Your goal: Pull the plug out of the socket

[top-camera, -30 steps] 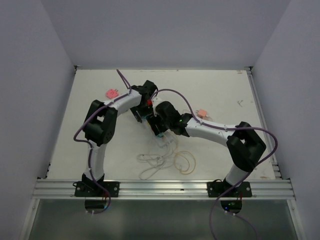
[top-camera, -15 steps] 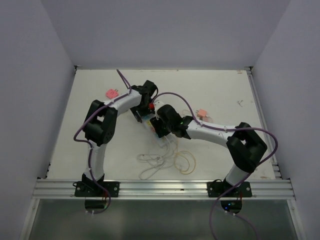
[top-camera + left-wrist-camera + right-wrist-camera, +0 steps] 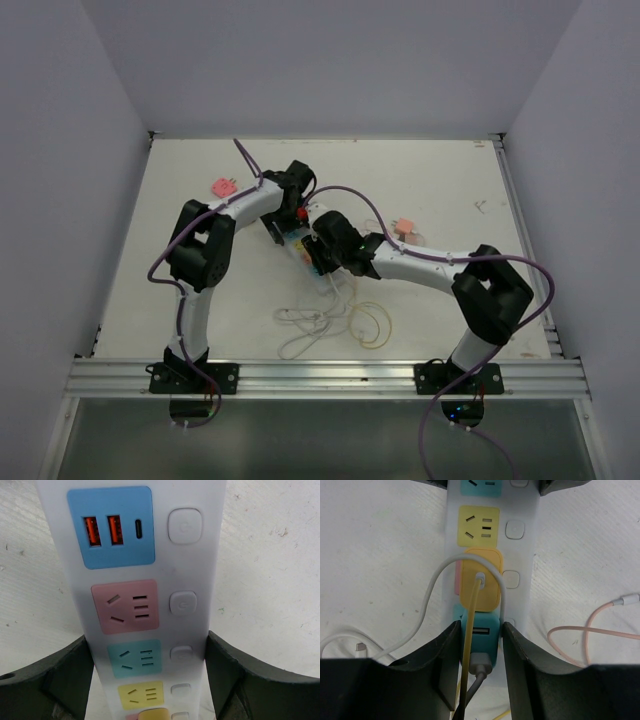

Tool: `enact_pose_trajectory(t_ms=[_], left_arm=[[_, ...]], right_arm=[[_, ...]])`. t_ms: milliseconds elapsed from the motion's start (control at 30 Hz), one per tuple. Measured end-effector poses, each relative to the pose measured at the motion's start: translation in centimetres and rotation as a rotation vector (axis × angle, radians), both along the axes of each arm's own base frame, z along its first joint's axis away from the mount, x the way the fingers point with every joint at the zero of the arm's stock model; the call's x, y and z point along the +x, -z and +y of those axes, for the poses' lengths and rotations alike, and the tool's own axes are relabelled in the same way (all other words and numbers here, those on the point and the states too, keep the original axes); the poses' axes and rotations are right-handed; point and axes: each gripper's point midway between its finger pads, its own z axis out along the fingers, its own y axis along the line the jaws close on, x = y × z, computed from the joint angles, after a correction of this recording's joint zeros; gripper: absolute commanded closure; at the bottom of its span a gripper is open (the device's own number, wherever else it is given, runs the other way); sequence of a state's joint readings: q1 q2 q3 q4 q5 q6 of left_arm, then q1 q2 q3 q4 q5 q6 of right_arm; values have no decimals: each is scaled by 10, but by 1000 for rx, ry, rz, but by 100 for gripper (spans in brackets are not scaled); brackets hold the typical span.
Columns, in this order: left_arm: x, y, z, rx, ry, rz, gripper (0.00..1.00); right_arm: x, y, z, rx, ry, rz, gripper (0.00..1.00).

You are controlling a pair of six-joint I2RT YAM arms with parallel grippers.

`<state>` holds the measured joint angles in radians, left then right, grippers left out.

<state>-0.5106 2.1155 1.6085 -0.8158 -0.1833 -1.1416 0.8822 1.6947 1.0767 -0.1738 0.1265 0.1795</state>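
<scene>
Tabletop (image 3: 450, 190); left end effector (image 3: 148, 647) clamps socket (image 3: 192, 555); right end effector (image 3: 481, 626) pinches plug (image 3: 489, 631).

A scuffed white table (image 3: 430, 180) carries the socket (image 3: 145, 595), tangled white cords (image 3: 305, 325), a yellow cable loop (image 3: 372, 322), a pink plug (image 3: 221, 187) at far left and what may be a second plug (image 3: 404, 226), right
</scene>
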Motion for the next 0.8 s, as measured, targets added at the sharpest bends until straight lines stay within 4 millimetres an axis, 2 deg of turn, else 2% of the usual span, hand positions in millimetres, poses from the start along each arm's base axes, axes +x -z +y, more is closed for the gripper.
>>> enact_pose_trajectory(t_ms=[33, 200, 800], left_arm=[[0, 0, 0, 0, 0, 0, 100], [-1, 0, -1, -2, -7, 3, 100], [-6, 1, -5, 0, -10, 14, 100]], right_arm=[[0, 0, 0, -1, 2, -1, 95], [-4, -5, -6, -6, 20, 9, 100], [-10, -12, -12, -10, 57, 45, 100]])
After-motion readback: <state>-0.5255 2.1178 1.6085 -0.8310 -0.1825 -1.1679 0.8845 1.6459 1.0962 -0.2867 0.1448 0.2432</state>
